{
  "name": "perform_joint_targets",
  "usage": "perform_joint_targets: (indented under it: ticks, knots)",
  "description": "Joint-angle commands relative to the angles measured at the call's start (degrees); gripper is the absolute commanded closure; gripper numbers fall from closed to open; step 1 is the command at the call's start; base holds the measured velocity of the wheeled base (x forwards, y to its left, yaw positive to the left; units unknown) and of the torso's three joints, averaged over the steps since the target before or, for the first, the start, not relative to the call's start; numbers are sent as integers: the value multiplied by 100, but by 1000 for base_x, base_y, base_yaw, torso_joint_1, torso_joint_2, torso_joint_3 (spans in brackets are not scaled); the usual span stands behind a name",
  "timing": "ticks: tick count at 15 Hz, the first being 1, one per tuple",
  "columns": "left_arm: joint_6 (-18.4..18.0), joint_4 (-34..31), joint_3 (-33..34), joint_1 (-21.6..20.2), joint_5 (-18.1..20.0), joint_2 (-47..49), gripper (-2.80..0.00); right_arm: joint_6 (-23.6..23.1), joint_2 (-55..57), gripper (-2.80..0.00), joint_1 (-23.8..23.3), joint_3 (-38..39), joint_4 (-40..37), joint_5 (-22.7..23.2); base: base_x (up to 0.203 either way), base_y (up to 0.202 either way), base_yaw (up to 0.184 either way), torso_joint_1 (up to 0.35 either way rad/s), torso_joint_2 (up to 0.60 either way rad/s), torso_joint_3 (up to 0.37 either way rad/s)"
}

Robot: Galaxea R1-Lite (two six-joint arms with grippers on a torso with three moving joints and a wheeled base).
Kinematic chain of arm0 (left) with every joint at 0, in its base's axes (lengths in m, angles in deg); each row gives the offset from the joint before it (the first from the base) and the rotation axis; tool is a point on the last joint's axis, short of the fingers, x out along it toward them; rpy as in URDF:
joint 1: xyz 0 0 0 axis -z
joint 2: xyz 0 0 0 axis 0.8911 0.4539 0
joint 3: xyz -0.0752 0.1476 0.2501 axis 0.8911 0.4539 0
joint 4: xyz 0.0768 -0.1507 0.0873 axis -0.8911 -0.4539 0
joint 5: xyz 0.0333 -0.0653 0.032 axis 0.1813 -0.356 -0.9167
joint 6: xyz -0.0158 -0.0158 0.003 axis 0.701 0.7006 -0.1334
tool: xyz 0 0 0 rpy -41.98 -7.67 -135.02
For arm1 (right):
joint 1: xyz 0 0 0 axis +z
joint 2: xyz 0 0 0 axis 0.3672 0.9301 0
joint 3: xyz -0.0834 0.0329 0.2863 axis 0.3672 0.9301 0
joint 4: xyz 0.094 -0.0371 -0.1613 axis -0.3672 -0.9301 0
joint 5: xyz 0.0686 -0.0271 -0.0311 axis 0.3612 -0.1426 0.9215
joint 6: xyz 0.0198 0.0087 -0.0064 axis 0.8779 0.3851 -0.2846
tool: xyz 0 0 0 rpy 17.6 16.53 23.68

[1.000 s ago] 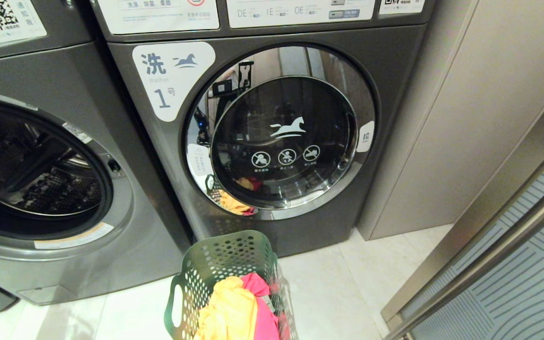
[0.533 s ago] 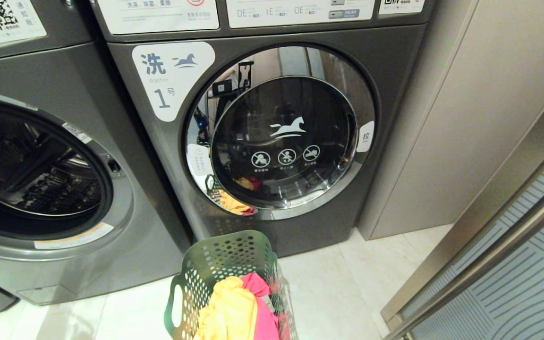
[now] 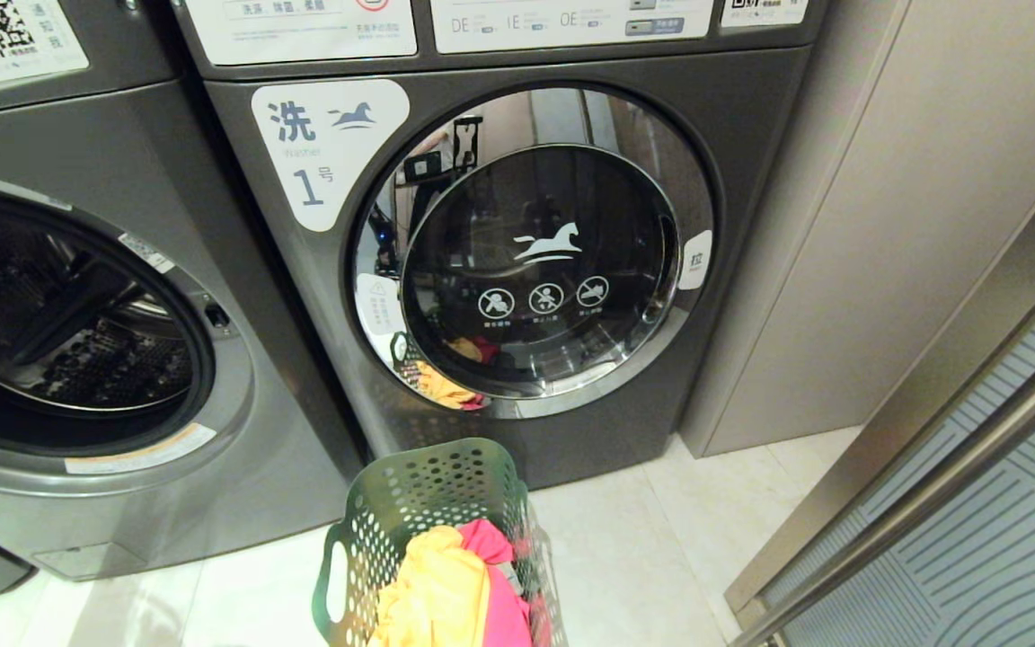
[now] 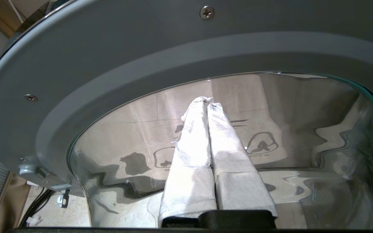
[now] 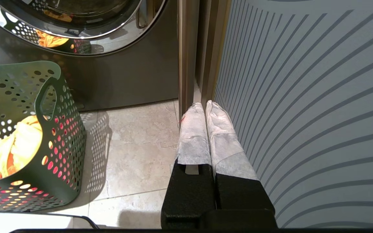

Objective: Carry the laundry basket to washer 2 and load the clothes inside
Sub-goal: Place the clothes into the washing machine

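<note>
The laundry basket [image 3: 410,512] stood on the floor [image 3: 661,557] just in front of the shut washer marked "1" [image 3: 517,270], so I judged the carrying done and the loading step in hand, with nothing yet lifted out

To the left of that machine the open washer [image 3: 77,305] showed its bare drum; I took it for the target, though its number was out of my head view. Its swung-out door [image 4: 108,64] filled the left wrist view, inner glass bowl towards the camera, and the head view missed it entirely. The striped sliding panel [image 3: 976,539] ran down the right.

In the basket the yellow-orange garment [image 3: 437,593] lay on top, touching the pink-red garment [image 3: 504,584]; I could not make out any grey piece.

The left gripper [image 4: 207,101] hung close to the door glass with its jaws pressed together on nothing. The right gripper [image 5: 205,105], seen only in its own view, sat low beside the panel, jaws likewise closed and empty, well apart from the basket.

Next, I reckoned, one arm would have to open its jaws, reach down into the basket and pinch the top cloth
</note>
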Motion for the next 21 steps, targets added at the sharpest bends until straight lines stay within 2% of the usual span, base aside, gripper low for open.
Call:
perform_joint_targets:
  ticks: [1,11,14,21]
  knots:
    - [12,2,-18,-30,-20,-4,0,-9,-1,0,1,0,2,5,0,0,0,0,0,0]
    - [5,-7,-26,101,-62,-83,0,7,-1,0,1,0,2,5,0,0,0,0,0,0]
    - [12,11,-41,160,-335,-118,0,7,-1,0,1,0,2,5,0,0,0,0,0,0]
    - [144,2,-133,102,-319,-39,0,7,-1,0,1,0,2,5,0,0,0,0,0,0]
